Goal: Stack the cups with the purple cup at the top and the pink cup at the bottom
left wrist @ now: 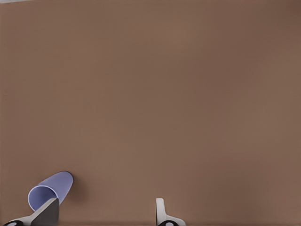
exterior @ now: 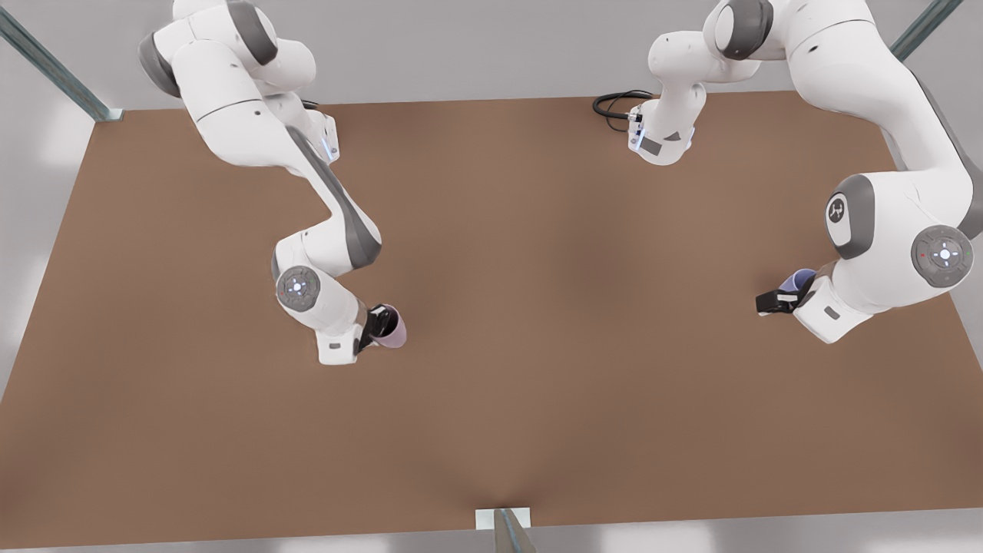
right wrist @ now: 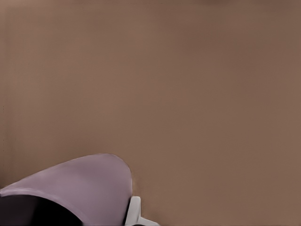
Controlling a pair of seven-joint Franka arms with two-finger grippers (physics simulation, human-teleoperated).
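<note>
My left hand (exterior: 774, 299) is sitting at about 3 o'clock on the counter (exterior: 537, 346), fingers wide. The purple cup (exterior: 799, 280) is standing upright against one finger, not between them. My right hand (exterior: 378, 322), at about 8 o'clock, is by the pink cup (exterior: 393, 329); I cannot tell its fingers. Both cups look empty and well apart.

The front view looked steeply down from above on the whole brown table (exterior: 537, 307), both arms entering from the frame's top. Each wrist view sat close over that table, one near the purple cup (left wrist: 51, 190), one nearer the pink cup (right wrist: 80, 188).
</note>
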